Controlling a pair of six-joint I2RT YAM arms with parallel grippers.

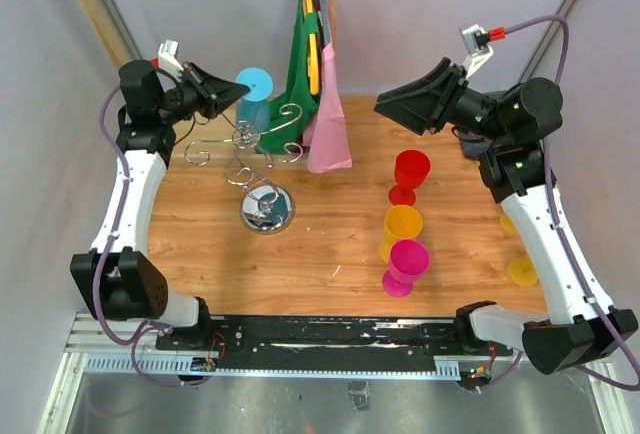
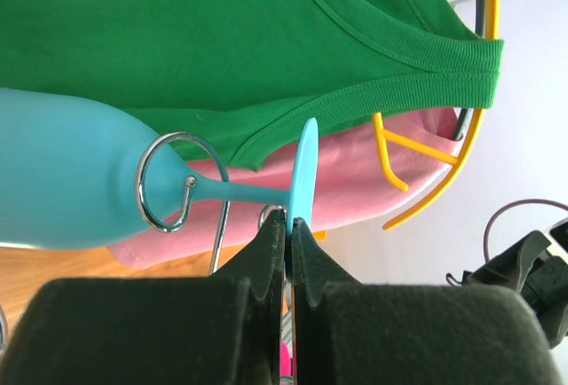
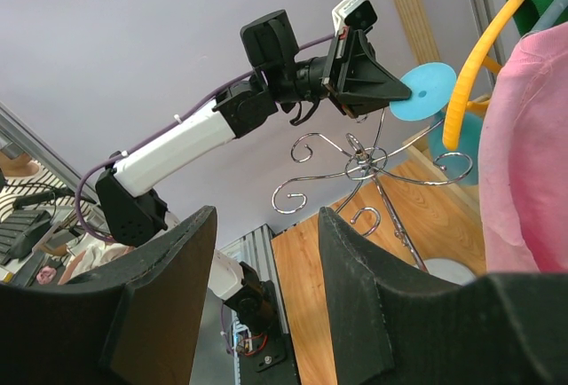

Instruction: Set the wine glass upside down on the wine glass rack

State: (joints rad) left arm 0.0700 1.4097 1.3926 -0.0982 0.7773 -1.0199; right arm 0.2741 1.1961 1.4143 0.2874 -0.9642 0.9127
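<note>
- Pinched the foot of the blue wine glass edge-on in the left gripper.
- Had the stem behind a hook loop of the wine glass rack; judged only settling into the loop and release left.
- Held the right gripper spread and empty.
- Could not tell whether the foot rested on the hook; bowl rim cut off.

- I can read no lettering, number, brand or sign in any of my views.
- The white-and-red block on my right wrist may carry a marking, but it is too small to tell.
</note>
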